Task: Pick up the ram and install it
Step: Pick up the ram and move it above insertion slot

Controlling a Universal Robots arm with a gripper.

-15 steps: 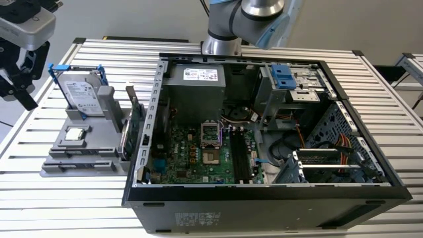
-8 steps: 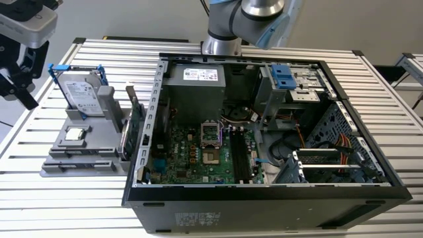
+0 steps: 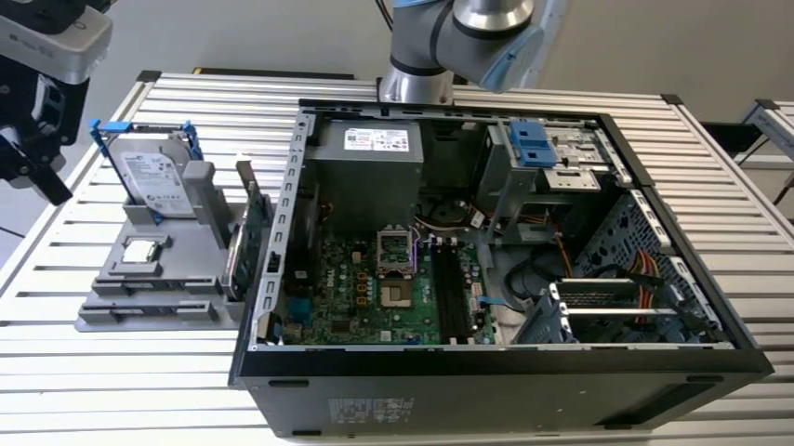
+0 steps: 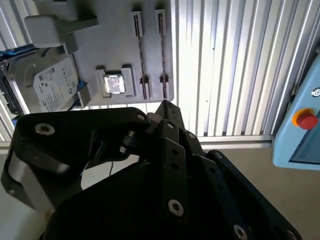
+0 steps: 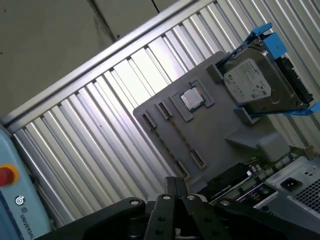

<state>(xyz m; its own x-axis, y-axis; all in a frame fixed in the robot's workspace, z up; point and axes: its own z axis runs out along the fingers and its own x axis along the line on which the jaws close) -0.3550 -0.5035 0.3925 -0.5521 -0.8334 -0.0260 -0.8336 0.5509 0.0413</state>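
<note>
The ram (image 3: 234,255) looks like a thin dark-green stick standing on edge in a narrow slot along the front side of the grey holder (image 3: 118,311). It is left of the open computer case in the exterior view. In both wrist views the grey holder (image 4: 117,45) (image 5: 215,125) lies below me with its narrow slots seen from above. My gripper (image 3: 32,158) hangs high at the exterior view's left edge, beyond the holder and well apart from the ram. Its black linkages (image 4: 167,107) (image 5: 175,182) cover the near part of both wrist views, and nothing shows held in them.
On the holder sit a hard drive in a blue caddy (image 3: 155,181) and a square processor (image 3: 145,251). A larger green card with a bracket (image 3: 258,223) stands beside the ram. The open case (image 3: 496,372) holds the motherboard (image 3: 360,297) with long black slots (image 3: 449,288). A blue pendant with a red button (image 4: 300,125) lies past the table's edge.
</note>
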